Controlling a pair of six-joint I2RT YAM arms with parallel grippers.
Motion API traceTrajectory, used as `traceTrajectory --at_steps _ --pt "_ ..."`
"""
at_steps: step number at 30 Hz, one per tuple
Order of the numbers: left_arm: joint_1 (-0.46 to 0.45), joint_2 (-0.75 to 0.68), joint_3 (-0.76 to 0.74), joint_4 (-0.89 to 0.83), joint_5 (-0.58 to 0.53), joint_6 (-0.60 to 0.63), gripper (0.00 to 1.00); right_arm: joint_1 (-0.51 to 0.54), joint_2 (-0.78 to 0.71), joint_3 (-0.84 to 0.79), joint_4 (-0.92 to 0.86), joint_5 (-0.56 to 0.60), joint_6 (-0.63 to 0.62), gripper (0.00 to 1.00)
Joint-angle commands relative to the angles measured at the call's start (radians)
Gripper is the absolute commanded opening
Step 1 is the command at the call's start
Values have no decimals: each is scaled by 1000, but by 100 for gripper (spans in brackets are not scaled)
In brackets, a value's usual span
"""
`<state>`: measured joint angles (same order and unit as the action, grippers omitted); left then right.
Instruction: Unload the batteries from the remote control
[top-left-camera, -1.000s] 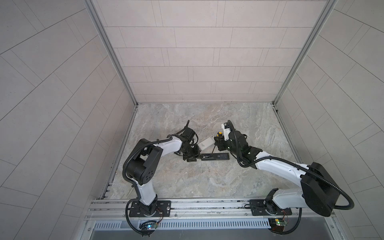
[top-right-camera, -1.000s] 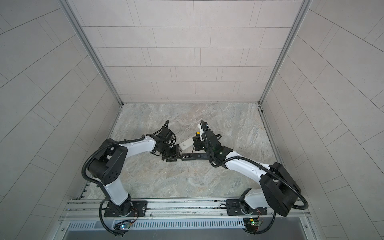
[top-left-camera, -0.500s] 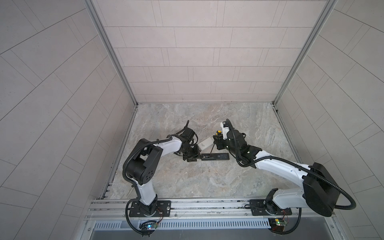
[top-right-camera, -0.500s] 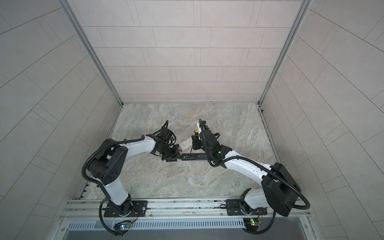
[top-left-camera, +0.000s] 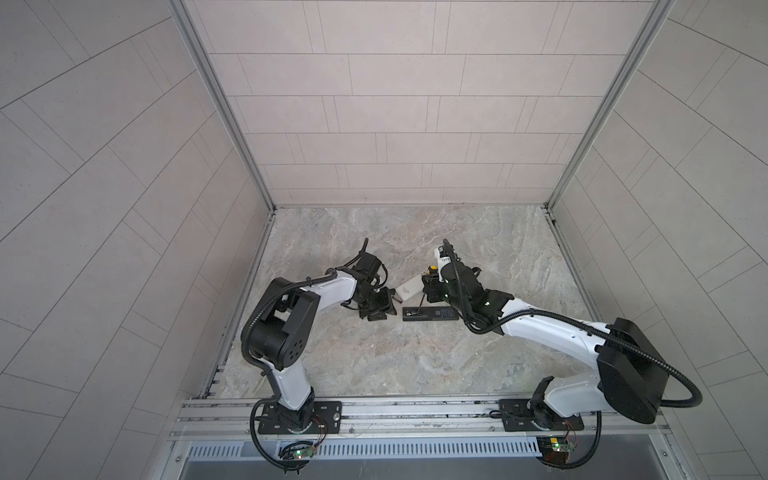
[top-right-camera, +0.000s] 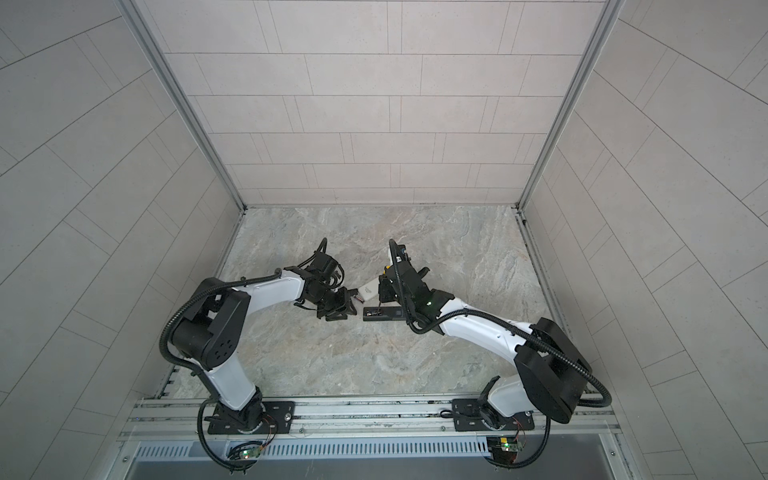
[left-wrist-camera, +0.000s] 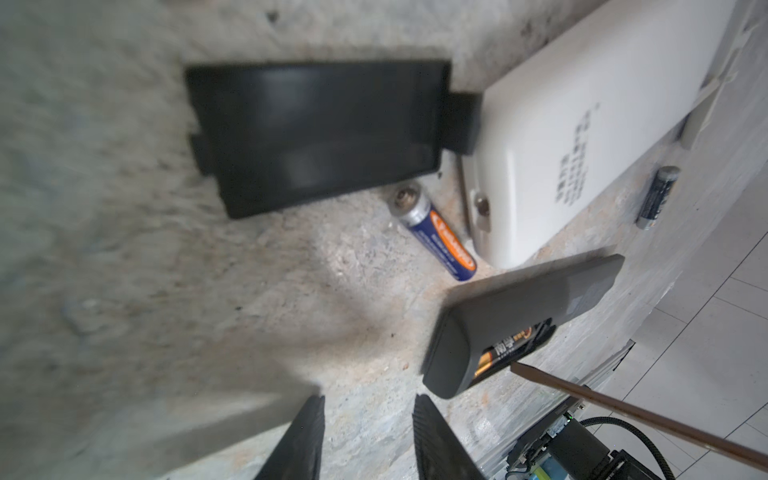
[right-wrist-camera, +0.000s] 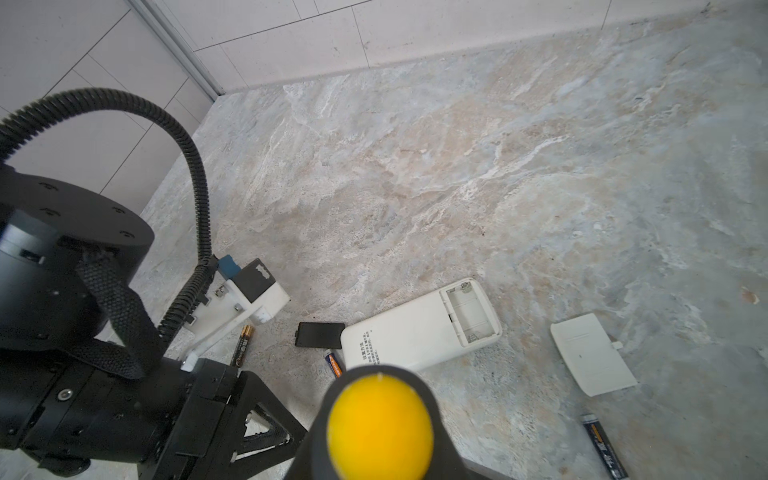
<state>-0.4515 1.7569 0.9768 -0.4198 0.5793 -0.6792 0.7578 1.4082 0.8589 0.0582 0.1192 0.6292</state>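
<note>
Tabletop (top-left-camera: 415, 365) of veined stone, viewed from the rail side. The black remote (left-wrist-camera: 540, 299) lies back-up with its compartment uncovered. The batteries (left-wrist-camera: 509, 347) inside are black with an orange-gold band; their number cannot be told. The screwdriver (left-wrist-camera: 623, 410) tip rests at the compartment's edge, and the right gripper (top-left-camera: 429, 286) is clamped on its yellow-capped handle. The left gripper (left-wrist-camera: 369, 401) hovers just beside the remote's end, jaws partly apart, holding nothing. Loose around the white remote (right-wrist-camera: 415, 332) lie three more:
- a blue battery (left-wrist-camera: 432, 237) beside the black cover (left-wrist-camera: 316, 129)
- a black-gold battery (right-wrist-camera: 243, 345) near the left arm
- a dark battery (right-wrist-camera: 604, 446) near the white cover (right-wrist-camera: 592, 353)
</note>
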Motion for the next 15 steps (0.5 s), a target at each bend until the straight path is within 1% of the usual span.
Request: traceTrajectory --at_steps 1,3,6,11,15 --pt "0 6 28 -11 -9 14 45 8 26 31 -47 77 22 0" --pt "0 22 34 -2 -7 15 46 10 38 33 -32 84 12 0" --pt "0 46 43 -6 -13 18 47 12 67 71 -72 101 16 0" --pt "0 87 49 -11 -17 17 48 23 94 98 -92 141 21 0" --pt "-7 120 54 -11 19 20 46 31 104 99 -74 177 82 0"
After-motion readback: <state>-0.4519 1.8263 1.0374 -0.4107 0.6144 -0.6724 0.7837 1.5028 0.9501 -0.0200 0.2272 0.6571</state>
